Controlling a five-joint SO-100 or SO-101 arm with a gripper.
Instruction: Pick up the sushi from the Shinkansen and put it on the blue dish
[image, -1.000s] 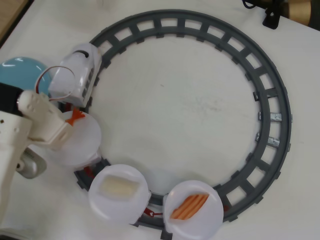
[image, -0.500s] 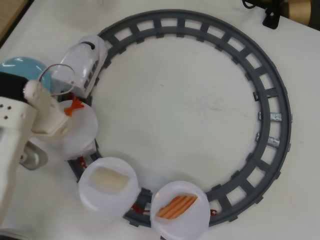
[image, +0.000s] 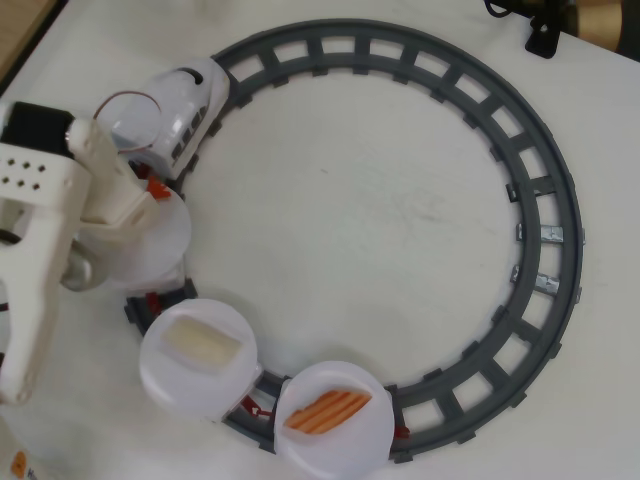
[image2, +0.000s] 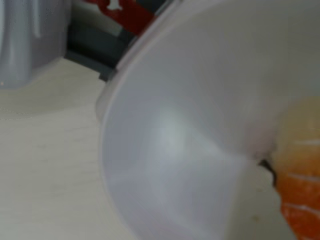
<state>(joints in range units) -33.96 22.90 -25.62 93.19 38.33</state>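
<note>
In the overhead view my white gripper (image: 138, 200) comes in from the left and is down over the first white plate (image: 168, 250) behind the Shinkansen (image: 180, 105). Only a bit of the sushi (image: 155, 187), its red-orange tail end, shows beside the fingers; the rest is covered. The wrist view is very close to that plate (image2: 200, 125), with the sushi's orange-and-white top (image2: 300, 200) at the right edge. How the jaws stand is hidden. The blue dish is out of view.
A grey circular track (image: 540, 180) fills the table. The second plate (image: 165, 385) carries a plain whitish piece (image: 200, 343), and the third plate (image: 370, 440) carries a salmon piece (image: 328, 410). A black object (image: 545, 35) is at the top right.
</note>
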